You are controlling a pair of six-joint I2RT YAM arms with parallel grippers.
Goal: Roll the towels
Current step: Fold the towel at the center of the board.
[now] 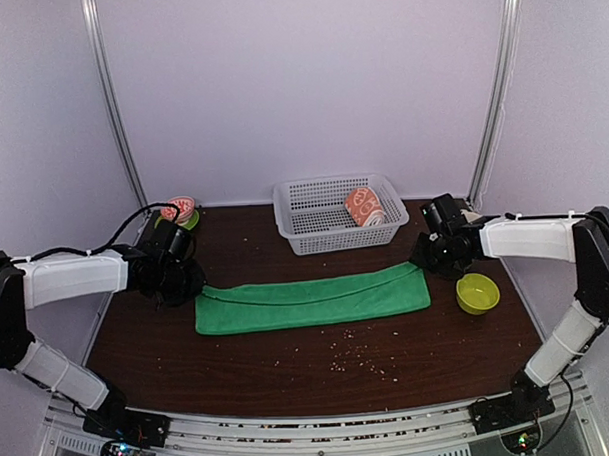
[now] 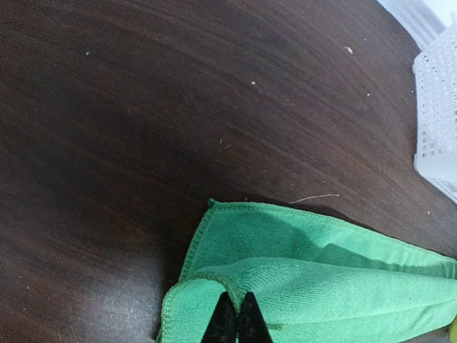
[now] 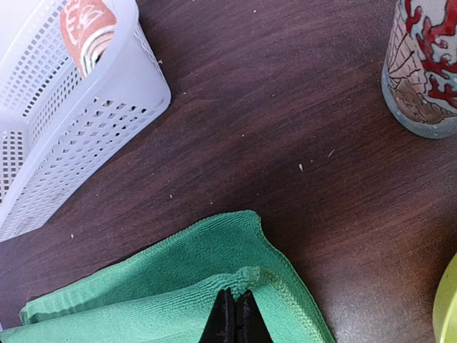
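Note:
A bright green towel (image 1: 312, 300) lies folded in a long strip across the middle of the dark table. My left gripper (image 1: 197, 290) is at its left end and is shut on a raised fold of the green towel (image 2: 321, 286), with the black tips (image 2: 237, 314) pinching the hem. At the right end my right gripper (image 1: 424, 267) is shut on the towel's upper layer (image 3: 178, 286), the tips (image 3: 235, 309) closed on a puckered edge. The peach-orange towel (image 1: 364, 206) sits rolled inside the white basket, and it also shows in the right wrist view (image 3: 87, 25).
A white perforated basket (image 1: 304, 226) stands at the back centre, close behind the towel. A yellow-green bowl (image 1: 477, 293) sits right of the towel's end. A red-patterned cup (image 1: 182, 209) is at the back left, and a red-patterned glass (image 3: 421, 71) stands near my right gripper. Crumbs (image 1: 359, 356) dot the front.

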